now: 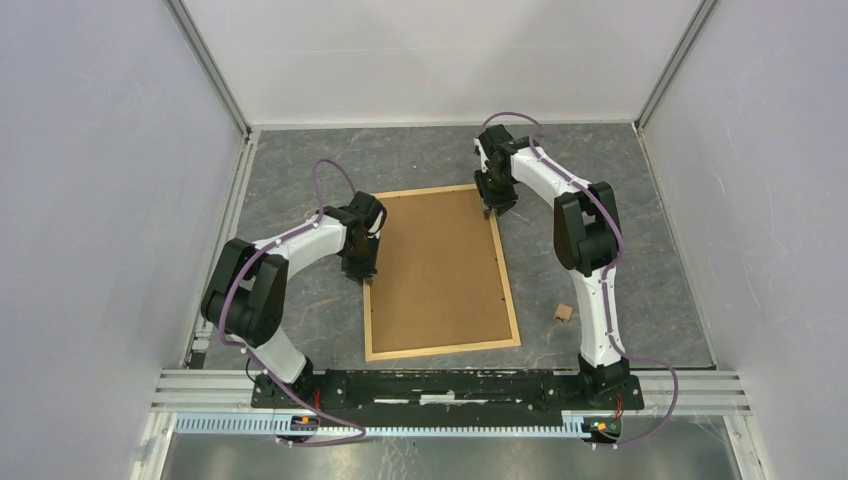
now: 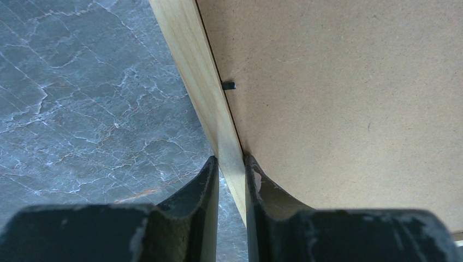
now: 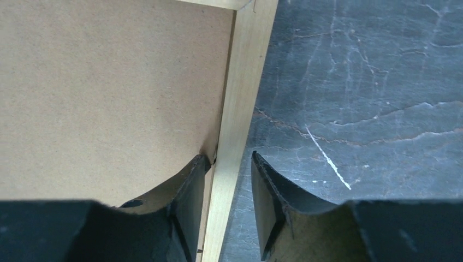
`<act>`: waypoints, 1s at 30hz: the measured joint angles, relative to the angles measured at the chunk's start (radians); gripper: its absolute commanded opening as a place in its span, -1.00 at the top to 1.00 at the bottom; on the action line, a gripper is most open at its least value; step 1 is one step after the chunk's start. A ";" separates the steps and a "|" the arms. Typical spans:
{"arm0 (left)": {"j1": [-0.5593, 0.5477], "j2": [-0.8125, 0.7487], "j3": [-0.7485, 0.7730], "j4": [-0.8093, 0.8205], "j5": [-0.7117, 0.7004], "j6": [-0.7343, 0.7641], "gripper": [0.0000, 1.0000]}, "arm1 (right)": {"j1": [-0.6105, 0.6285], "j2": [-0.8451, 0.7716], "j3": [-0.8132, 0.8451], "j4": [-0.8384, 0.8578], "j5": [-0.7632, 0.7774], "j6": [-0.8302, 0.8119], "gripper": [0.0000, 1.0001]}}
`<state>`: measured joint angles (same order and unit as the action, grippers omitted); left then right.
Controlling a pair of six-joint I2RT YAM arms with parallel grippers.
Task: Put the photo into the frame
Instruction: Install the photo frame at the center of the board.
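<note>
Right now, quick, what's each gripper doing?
Left gripper: closed on the frame edge.
Right gripper: open, straddling the frame's other edge, not clamped.

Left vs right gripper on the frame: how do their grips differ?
Left gripper pinches the left rail of the frame, both fingers tight on the wood; right gripper only straddles the right rail, outer finger off it. Left sits mid-rail, right near the far corner. Both straddle a rail.
</note>
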<state>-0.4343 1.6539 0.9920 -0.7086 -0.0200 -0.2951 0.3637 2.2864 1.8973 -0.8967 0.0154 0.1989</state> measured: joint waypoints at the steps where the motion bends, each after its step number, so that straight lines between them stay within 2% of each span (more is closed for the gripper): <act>1: 0.000 0.000 0.000 0.000 0.000 0.000 0.96 | -0.002 0.000 -0.002 0.005 -0.018 -0.006 0.07; 5: 0.000 0.000 0.000 0.000 0.000 0.000 0.96 | -0.013 -0.004 -0.013 0.020 -0.069 -0.026 -0.07; 10: 0.000 0.000 0.000 0.000 -0.001 0.000 0.96 | -0.012 -0.026 -0.015 -0.006 0.002 -0.051 -0.03; 13: 0.000 0.000 0.000 0.000 0.000 0.000 0.96 | -0.002 -0.064 -0.031 -0.010 0.046 -0.068 -0.26; 18: 0.003 0.000 -0.004 0.004 0.026 0.000 0.96 | 0.024 -0.172 -0.183 0.040 0.077 -0.101 -0.41; 24: 0.004 -0.019 -0.032 0.015 0.077 -0.025 0.94 | 0.041 -0.211 -0.329 0.134 0.089 -0.130 -0.54; 26: 0.005 -0.036 -0.052 0.026 0.090 -0.049 0.85 | 0.039 -0.240 -0.389 0.191 0.049 -0.127 -0.54; 30: 0.006 -0.099 -0.116 0.055 0.106 -0.094 0.48 | 0.034 -0.309 -0.521 0.327 -0.069 -0.090 -0.51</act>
<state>-0.4286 1.5547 0.8757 -0.6533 0.0856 -0.3889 0.3981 1.9774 1.3762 -0.5694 -0.0540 0.1089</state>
